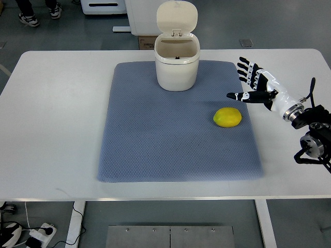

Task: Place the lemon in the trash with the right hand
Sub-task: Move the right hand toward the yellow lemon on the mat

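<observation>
Right robot hand (253, 85) hovered just right of lemon (227, 117), fingers spread, holding nothing, likely staged for a grasp. Trash bin (177, 67) stood lid-up on mat (155, 144), ready to receive.

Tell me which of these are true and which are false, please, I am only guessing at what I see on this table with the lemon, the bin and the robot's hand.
1. The trash bin has its lid flipped open. True.
2. The lemon is already inside the bin. False: it lies on the blue mat, in front of the bin and to the picture's right of it.
3. The right hand holds the lemon. False: its fingers are spread and empty, apart from the fruit.
4. The bin stands on the mat, near its far edge. True.
5. Both robot arms are visible. False: only the right arm, entering from the picture's right edge, shows.
</observation>
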Tool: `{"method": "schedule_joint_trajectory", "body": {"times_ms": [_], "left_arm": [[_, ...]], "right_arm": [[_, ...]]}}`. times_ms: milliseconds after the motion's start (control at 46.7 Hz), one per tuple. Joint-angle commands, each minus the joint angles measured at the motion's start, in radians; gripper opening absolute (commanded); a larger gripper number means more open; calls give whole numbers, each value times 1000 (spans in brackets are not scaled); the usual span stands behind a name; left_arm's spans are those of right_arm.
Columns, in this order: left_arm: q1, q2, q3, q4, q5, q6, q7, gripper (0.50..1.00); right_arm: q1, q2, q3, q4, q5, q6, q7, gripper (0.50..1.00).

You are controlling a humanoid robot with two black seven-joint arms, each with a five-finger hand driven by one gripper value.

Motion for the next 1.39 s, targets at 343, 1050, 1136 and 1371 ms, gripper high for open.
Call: {"method": "schedule_joint_trajectory", "body": {"times_ms": [343,1050,1136,1371], "left_arm": [[0,0,0,0,0,0,0,1000],[0,0,0,0,0,0,0,1000],[0,0,0,0,0,0,0,1000],[0,0,0,0,0,0,0,1000]], "right_arm": [[22,-45,-210,-2,-45,0,68,1000],[8,-43,-271,-64,-45,-2,170,897],[8,-39,-274,-67,-45,-2,184,889],[8,-37,-311,-70,-45,-13,210,878]]}}
